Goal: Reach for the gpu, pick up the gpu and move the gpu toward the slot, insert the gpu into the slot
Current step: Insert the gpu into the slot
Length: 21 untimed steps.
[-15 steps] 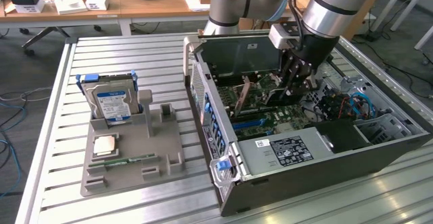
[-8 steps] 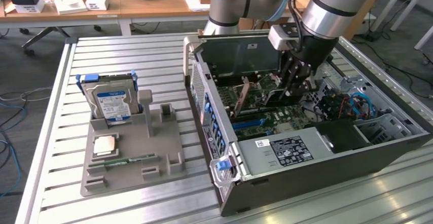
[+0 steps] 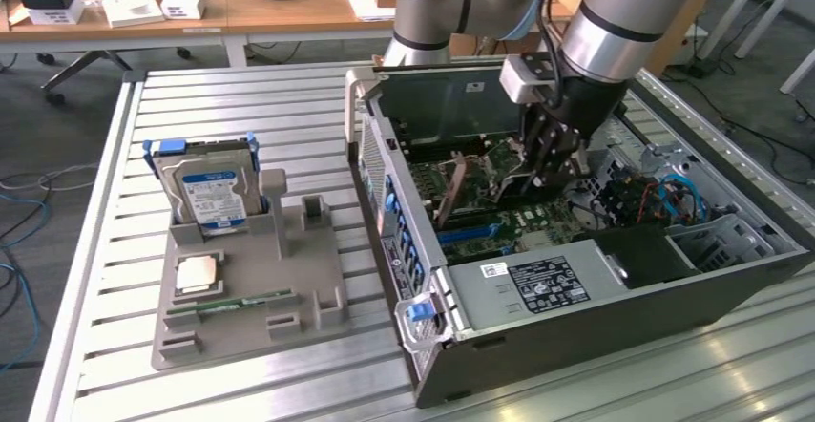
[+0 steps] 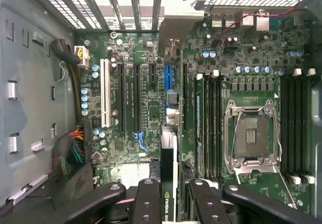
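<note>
The open computer case point(image 3: 382, 169) lies on the metal table, and my arm reaches down into it. My gripper point(image 3: 545, 159) point(image 4: 171, 196) is shut on the gpu point(image 3: 507, 181) point(image 4: 167, 183), which stands on edge with a black finger point(image 4: 146, 199) on each side of it. In the wrist view the card is edge-on, with a green label between the fingers. It hangs in line with the blue slot point(image 4: 168, 78) on the green motherboard point(image 4: 151, 113), over the slot's near part. Whether its edge sits in the slot I cannot tell.
Black card slots point(image 4: 121, 98) and a white one point(image 4: 105, 93) run beside the blue slot; memory slots point(image 4: 209, 123) and the silver CPU socket point(image 4: 251, 138) lie on the other side. Cable bundles point(image 4: 70, 153) line one wall. A grey fixture point(image 3: 255, 279) with a hard drive point(image 3: 210, 193) stands at the exterior view's left.
</note>
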Each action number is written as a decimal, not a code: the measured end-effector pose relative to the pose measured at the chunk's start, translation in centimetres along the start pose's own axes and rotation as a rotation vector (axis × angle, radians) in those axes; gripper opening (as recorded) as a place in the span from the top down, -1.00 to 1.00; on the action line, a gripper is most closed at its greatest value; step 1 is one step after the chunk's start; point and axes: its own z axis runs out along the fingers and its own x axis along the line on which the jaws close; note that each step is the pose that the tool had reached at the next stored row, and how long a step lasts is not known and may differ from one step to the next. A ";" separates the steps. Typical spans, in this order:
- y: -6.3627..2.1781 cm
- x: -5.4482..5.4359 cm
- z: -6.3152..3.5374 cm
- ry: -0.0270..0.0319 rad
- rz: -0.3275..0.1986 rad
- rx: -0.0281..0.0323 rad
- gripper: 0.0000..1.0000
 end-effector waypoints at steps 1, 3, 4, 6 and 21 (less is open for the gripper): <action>0.04 0.0 0.17 0.0000 0.000 0.0006 0.47; 0.13 0.0 0.46 -0.0002 -0.001 0.0020 0.47; 0.15 0.0 0.55 -0.0002 -0.001 0.0023 0.47; 0.14 0.0 0.57 0.0002 -0.001 0.0022 0.47; 1.02 0.1 0.76 0.0066 -0.006 0.0023 0.47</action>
